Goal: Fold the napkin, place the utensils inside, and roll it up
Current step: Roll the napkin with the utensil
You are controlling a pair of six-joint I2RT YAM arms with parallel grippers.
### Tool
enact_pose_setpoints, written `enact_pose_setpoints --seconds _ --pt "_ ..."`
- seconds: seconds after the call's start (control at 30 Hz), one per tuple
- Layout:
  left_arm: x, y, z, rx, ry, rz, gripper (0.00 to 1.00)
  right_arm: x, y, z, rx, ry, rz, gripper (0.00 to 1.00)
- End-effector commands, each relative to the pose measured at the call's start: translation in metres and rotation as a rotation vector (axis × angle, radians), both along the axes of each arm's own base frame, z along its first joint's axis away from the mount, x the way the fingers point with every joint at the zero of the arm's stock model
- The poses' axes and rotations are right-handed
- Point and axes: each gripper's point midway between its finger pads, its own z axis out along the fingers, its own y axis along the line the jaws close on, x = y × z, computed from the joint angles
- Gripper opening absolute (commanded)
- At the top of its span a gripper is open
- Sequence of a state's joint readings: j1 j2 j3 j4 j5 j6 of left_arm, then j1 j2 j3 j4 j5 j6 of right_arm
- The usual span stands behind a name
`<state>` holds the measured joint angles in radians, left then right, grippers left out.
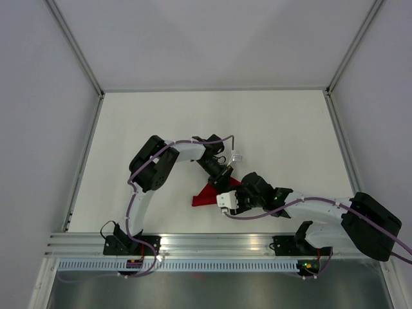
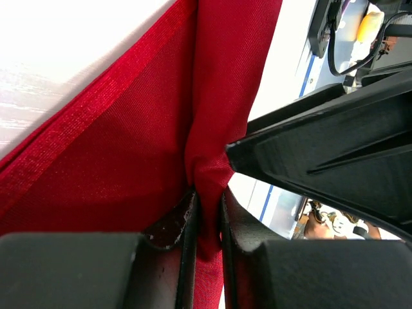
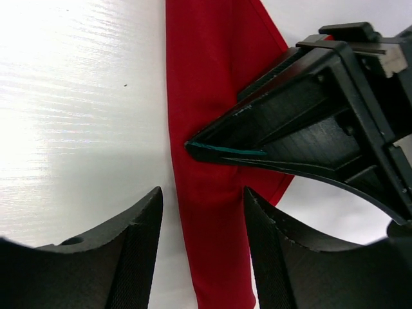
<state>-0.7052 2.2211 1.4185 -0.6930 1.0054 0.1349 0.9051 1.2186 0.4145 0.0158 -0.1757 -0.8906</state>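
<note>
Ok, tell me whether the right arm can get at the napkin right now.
Probably yes: the right hand is open astride the napkin, nothing between them. The left hand, pinching the cloth just ahead, crowds it slightly.

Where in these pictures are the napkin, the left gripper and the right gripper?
napkin (image 2: 122, 167), left wrist view, flat red panel.
left gripper (image 2: 207, 203), left wrist view, between its fingertips.
right gripper (image 3: 203, 196), right wrist view, between its fingertips.

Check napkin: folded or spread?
Folded: napkin shows as a small triangle, not a square; left end effector pinches a raised crease.
</note>
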Motion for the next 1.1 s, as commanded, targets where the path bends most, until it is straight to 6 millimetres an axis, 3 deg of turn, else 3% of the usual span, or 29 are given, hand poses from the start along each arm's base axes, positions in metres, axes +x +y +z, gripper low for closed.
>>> enact_pose_setpoints --seconds 0.0,0.23,0.43,0.5,0.6,0.83,1.07 --pt "0.002 0.023 -0.045 0.181 -0.042 0.004 0.02 0.006 0.003 0.0 -0.011 -0.035 -0.008 0.59" --pt "0.002 0.024 -0.044 0.182 -0.043 0.002 0.02 0.003 0.004 -0.014 -0.062 -0.016 0.007 0.51" --pt "0.006 0.024 -0.043 0.182 -0.064 0.0 0.08 0.0 -0.003 -0.026 -0.109 0.005 0.001 0.27" --pt "0.011 0.024 -0.037 0.168 -0.095 0.001 0.19 -0.005 -0.008 -0.031 -0.132 0.025 0.003 0.15" --pt "0.017 0.022 -0.029 0.145 -0.121 0.014 0.24 -0.008 -0.012 -0.034 -0.148 0.047 0.008 0.13" --pt "0.053 0.02 0.006 0.063 -0.206 0.143 0.43 -0.018 -0.011 -0.037 -0.165 0.125 0.034 0.06" --pt "0.089 0.035 0.029 0.051 -0.306 0.334 0.45 -0.02 -0.007 -0.033 -0.169 0.259 0.064 0.05"
